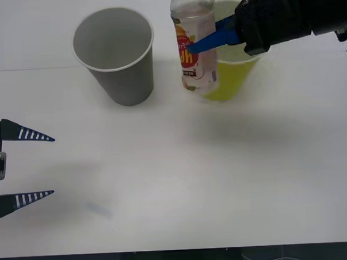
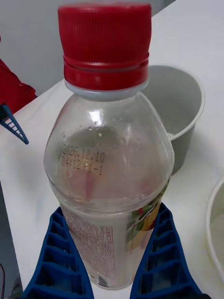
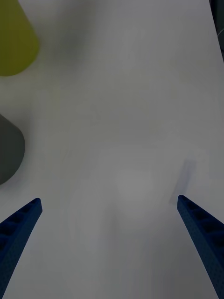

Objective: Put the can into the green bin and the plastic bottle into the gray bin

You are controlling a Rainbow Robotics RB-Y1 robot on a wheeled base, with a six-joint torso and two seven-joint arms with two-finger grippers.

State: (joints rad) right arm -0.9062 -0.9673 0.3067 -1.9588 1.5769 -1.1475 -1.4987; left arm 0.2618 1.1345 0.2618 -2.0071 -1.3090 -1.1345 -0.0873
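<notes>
Front view has the right gripper closed on the plastic bottle, its blue ribbed fingers pressing against the red-orange-yellow label from the bottle's right side. The bottle stands upright, held in front of the green bin, which it partly covers; whether its base touches the white table cannot be told. The gray bin stands upright to the left of the bottle, apart from it, its mouth open upward and its gray inside bare.

From the right wrist view, the two blue fingers clamp the bottle low on its body, one on each side of the label. The red screw cap is on, and a printed date code shows on the clear shoulder. The gray bin sits beyond the bottle, and a curved white rim of the green bin shows at the edge.

Over at the near left of the table, the left gripper hovers with its fingers spread wide and nothing between them. Its wrist view shows the two blue fingertips far apart over bare table, with the green bin and the gray bin off to one side
</notes>
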